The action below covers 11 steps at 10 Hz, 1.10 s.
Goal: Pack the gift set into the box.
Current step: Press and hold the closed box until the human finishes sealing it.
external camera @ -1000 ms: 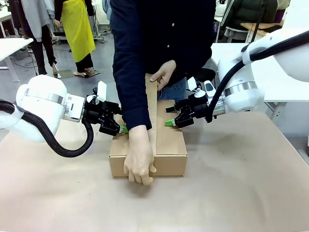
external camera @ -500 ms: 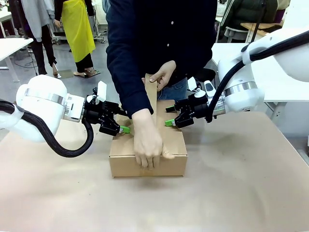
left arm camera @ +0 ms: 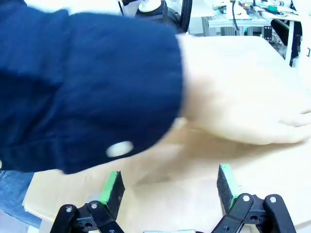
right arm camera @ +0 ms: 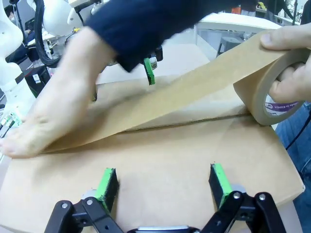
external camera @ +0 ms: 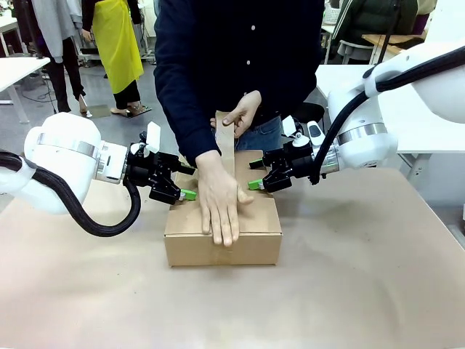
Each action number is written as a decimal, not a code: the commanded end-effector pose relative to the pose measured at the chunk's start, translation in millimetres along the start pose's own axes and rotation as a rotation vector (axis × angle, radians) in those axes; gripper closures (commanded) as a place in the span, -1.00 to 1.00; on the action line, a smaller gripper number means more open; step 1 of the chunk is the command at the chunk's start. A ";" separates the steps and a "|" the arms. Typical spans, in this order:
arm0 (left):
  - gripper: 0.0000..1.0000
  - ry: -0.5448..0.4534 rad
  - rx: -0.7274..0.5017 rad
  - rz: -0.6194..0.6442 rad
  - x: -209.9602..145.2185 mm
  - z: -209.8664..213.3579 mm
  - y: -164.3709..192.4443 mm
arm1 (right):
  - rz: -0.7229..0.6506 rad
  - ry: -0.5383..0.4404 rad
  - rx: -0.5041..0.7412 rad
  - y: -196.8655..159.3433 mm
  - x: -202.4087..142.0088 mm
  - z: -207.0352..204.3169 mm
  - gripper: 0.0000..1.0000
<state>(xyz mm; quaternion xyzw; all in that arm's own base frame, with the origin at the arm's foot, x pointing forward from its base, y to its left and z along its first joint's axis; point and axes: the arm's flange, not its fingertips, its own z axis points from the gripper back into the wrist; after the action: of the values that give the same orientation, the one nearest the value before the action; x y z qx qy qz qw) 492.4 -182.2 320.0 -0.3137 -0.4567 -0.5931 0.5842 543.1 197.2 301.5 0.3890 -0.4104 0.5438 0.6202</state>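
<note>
Left gripper (external camera: 187,194) and right gripper (external camera: 255,184), green pads spread and empty, press the top of the closed box (external camera: 258,236) at centre frame from its left and right edges. Between them, a person's hand (external camera: 220,200) flattens a strip of brown tape (right arm camera: 160,104) along the lid seam; the other hand (external camera: 243,113), above centre, holds the tape roll (right arm camera: 272,92)

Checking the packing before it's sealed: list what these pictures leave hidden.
- Gift set: the closed box flaps hide any contents, front view.
- Top seam: partly covered by the person's hand and the brown tape.
- Box top, left wrist view: a blurred dark sleeve blocks most of it.
</note>
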 end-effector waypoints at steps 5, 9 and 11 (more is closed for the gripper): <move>-1.00 0.003 -0.005 -0.010 -1.8 -0.8 -1.3 | 0.003 0.007 -0.001 1.2 -1.6 -2.8 -1.00; -1.00 0.003 -0.005 -0.010 -1.8 -0.8 -1.3 | 0.003 0.007 -0.001 1.2 -1.6 -2.8 -1.00; -1.00 0.003 -0.005 -0.010 -1.8 -0.8 -1.3 | 0.003 0.007 -0.001 1.2 -1.6 -2.8 -1.00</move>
<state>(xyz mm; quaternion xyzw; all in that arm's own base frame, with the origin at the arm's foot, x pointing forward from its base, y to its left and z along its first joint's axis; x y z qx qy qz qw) 492.0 -182.1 319.5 -0.3139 -0.4561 -0.5933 0.5844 542.9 197.4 300.9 0.3892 -0.4098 0.5439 0.6203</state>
